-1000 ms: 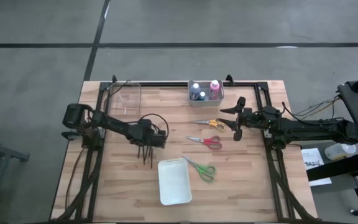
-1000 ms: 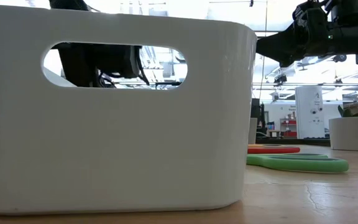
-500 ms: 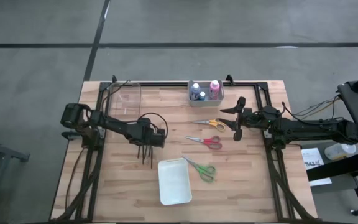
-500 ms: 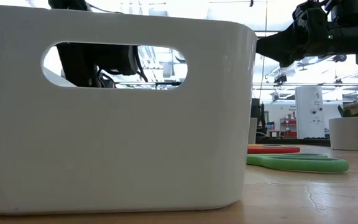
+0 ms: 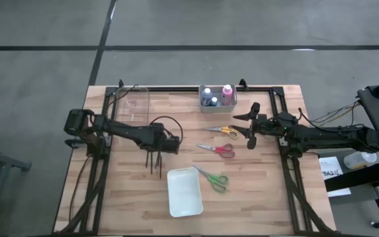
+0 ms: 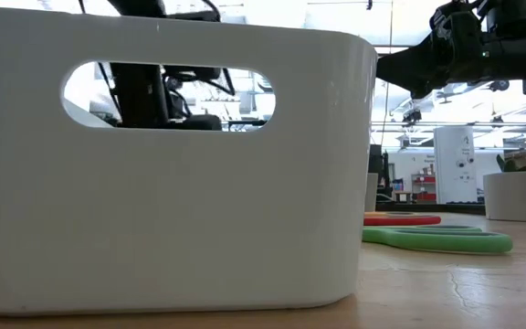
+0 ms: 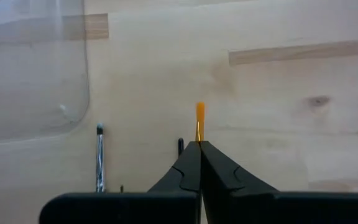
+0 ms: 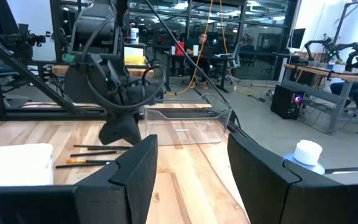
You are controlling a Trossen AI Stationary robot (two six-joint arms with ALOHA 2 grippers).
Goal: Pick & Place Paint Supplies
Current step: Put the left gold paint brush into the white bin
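Overhead, the wooden table [image 5: 255, 197] carries a white bin [image 5: 184, 191] near its front edge, a clear tray [image 5: 131, 104] at the rear left and a small grey caddy [image 5: 217, 99] at the rear centre. The caddy holds the capped bottles: the tall pink bottle [image 5: 227, 93], the blue bottle [image 5: 206, 93] and a short white-capped one [image 5: 214, 101]. Three pairs of scissors lie flat on the wood between the arms: the orange scissors [image 5: 222, 130] farthest back, the red scissors [image 5: 217, 149] in the middle, and the green scissors [image 5: 214, 178] just beside the white bin's right rim. The left gripper [image 5: 170, 146] is over the left-centre of the table, its fingers [image 7: 191, 165] pressed together; in the left wrist view a thin brush with an orange tip [image 7: 199, 121] projects from between their points, though whether it is clamped or merely lying beneath them cannot be told. The other thin dark brushes [image 5: 154, 161] lie in a loose bunch on the wood next to that gripper, between the clear tray and the white bin. The right gripper [image 5: 252, 125] hovers above the table at the right, near the orange scissors, its fingers [image 8: 143, 163] parted to a moderate gap with nothing between them. In the low view the white bin's wall fills most of the foreground, with the green and red handles visible to its right.
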